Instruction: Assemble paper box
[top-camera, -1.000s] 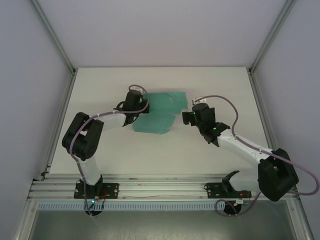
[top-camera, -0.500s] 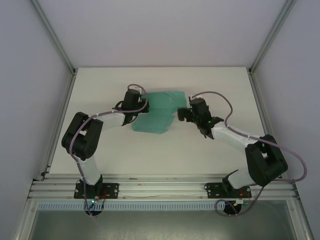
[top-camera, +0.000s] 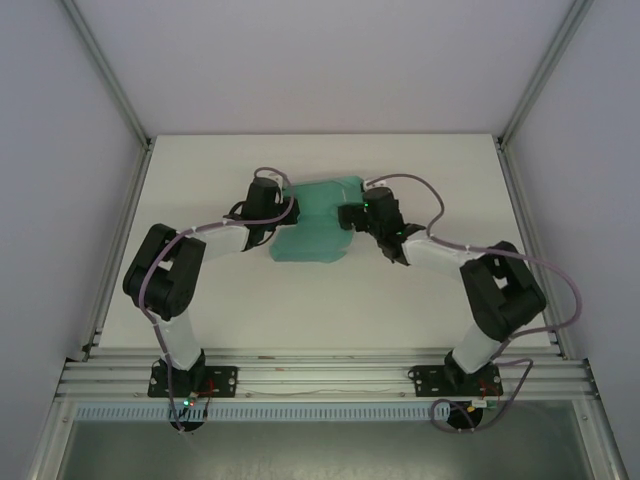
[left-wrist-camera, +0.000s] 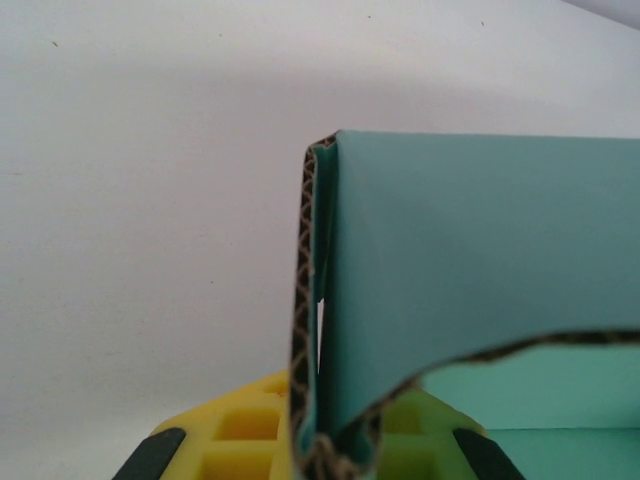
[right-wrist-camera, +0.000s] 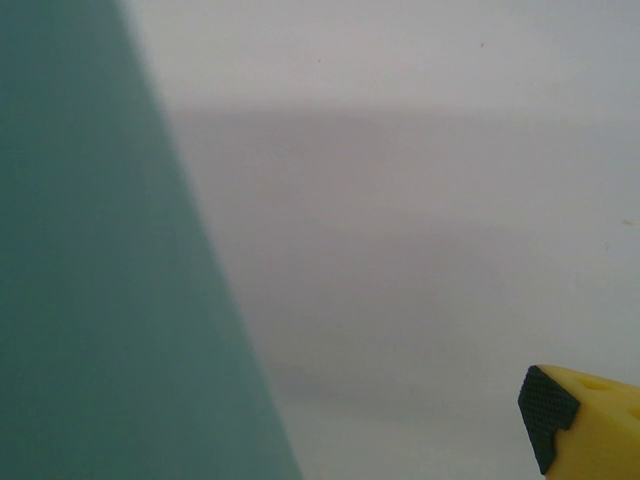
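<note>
Two hands at a teal-green corrugated card sheet (top-camera: 315, 238) on the white counter (top-camera: 430, 165)
The left hand (top-camera: 279, 208) pinches the sheet's left edge, a flap folded upright in its grip; the sheet lies mid-counter, toward the far side; the right hand (top-camera: 351, 216), spread wide, sits at the sheet's right edge, its yellow finger (right-wrist-camera: 590, 425) off the card
</note>
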